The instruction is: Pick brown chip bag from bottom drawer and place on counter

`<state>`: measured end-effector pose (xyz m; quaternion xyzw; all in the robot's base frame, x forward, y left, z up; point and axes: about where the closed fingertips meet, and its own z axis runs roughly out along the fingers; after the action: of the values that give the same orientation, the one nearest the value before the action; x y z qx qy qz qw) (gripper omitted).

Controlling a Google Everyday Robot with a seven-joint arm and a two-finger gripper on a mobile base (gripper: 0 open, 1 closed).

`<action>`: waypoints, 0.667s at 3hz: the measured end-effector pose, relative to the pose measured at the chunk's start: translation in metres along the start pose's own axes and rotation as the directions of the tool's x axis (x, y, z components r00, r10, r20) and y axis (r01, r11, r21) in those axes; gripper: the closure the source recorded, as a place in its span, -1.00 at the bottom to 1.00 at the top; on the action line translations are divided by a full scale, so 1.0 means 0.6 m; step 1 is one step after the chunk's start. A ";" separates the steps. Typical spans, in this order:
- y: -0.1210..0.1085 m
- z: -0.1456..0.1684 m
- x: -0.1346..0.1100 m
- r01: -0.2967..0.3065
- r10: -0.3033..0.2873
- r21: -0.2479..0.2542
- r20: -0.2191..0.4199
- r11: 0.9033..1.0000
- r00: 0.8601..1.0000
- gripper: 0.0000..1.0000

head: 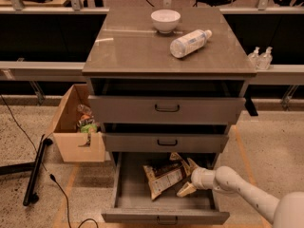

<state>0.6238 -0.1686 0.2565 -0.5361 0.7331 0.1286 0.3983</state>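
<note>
The brown chip bag [164, 175] lies crinkled in the open bottom drawer [164, 208], cream-tan with a dark band, roughly in the tray's middle. My gripper [187, 188] reaches in from the right on a white arm, its tan fingertips just right of the bag's lower right edge, low inside the drawer. The counter [137, 46] tops the cabinet above and carries a white bowl [165, 20] and a clear bottle [189, 42] lying on its side.
Two upper drawers [166, 109] stand slightly open above the bottom one. A cardboard box [76, 127] with packets sits on the floor at left. A black pole and cable [35, 170] lie at far left. Two small bottles [260, 57] stand on the right rail.
</note>
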 end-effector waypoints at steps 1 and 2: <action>-0.006 0.052 0.003 0.033 -0.033 -0.014 -0.022 0.999 0.999 -1.00; -0.012 0.094 0.009 0.059 -0.060 -0.019 -0.045 0.998 0.997 -1.00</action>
<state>0.6547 -0.1404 0.2180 -0.5640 0.7245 0.1112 0.3804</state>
